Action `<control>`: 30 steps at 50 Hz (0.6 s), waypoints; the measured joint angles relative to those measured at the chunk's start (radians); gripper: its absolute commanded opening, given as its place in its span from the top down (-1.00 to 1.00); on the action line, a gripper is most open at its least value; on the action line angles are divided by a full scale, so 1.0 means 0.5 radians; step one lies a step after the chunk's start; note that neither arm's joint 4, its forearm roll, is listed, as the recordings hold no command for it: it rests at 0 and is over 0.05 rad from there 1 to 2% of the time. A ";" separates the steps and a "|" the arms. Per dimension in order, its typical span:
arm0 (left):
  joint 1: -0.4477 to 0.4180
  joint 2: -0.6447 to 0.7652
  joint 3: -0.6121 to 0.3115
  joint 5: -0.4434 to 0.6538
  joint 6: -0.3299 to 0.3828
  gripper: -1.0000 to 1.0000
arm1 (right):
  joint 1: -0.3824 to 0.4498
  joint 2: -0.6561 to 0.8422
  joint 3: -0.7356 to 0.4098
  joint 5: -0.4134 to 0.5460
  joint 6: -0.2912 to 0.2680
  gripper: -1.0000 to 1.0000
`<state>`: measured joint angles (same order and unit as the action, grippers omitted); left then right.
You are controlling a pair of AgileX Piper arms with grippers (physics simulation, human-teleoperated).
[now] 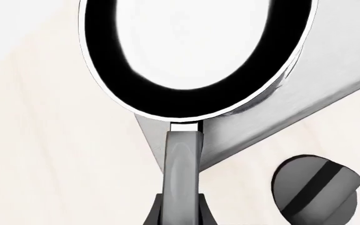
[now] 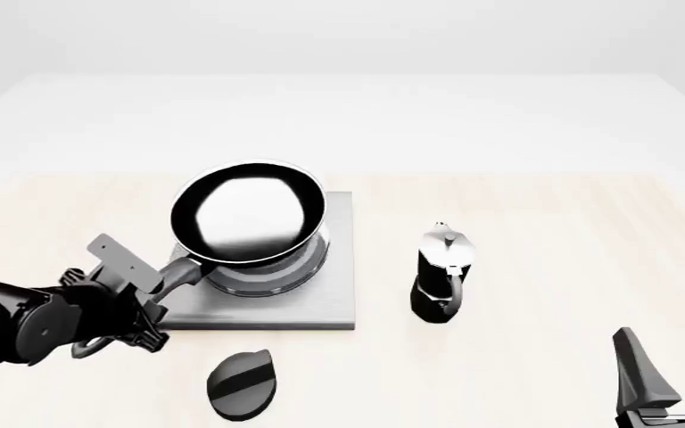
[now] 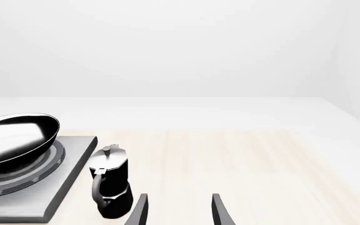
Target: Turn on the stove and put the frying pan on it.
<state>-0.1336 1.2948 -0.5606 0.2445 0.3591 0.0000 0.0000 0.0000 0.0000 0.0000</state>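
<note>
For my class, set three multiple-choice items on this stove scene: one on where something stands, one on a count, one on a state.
1. Where is the moka pot?
A. Right of the stove
B. On the stove
C. Left of the pan

2. How many pans are there?
A. Three
B. One
C. Two

3. What does the left gripper hold?
A. The knob
B. Nothing
C. The pan's handle

Answers: 1 A, the pot stands on the table beside the slab. 2 B, only one shows. 3 C, its jaws close on the handle, pan tilted above the burner.

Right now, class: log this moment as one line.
left hand: shut on frying pan handle | pan: tilted above stove | right hand: open, idle | knob: untouched
</note>
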 measured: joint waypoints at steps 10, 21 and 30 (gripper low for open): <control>-0.042 0.050 0.043 -0.053 -0.006 1.00 | 0.000 0.000 0.000 0.000 0.000 -1.00; -0.062 0.101 0.064 -0.103 -0.005 1.00 | 0.000 0.000 0.000 0.000 0.000 -1.00; -0.061 0.126 0.071 -0.142 0.013 1.00 | 0.000 0.000 0.000 0.000 0.000 -1.00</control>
<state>-0.1639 1.3579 -0.5252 0.1737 0.3654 0.0000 0.0000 0.0000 0.0000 0.0000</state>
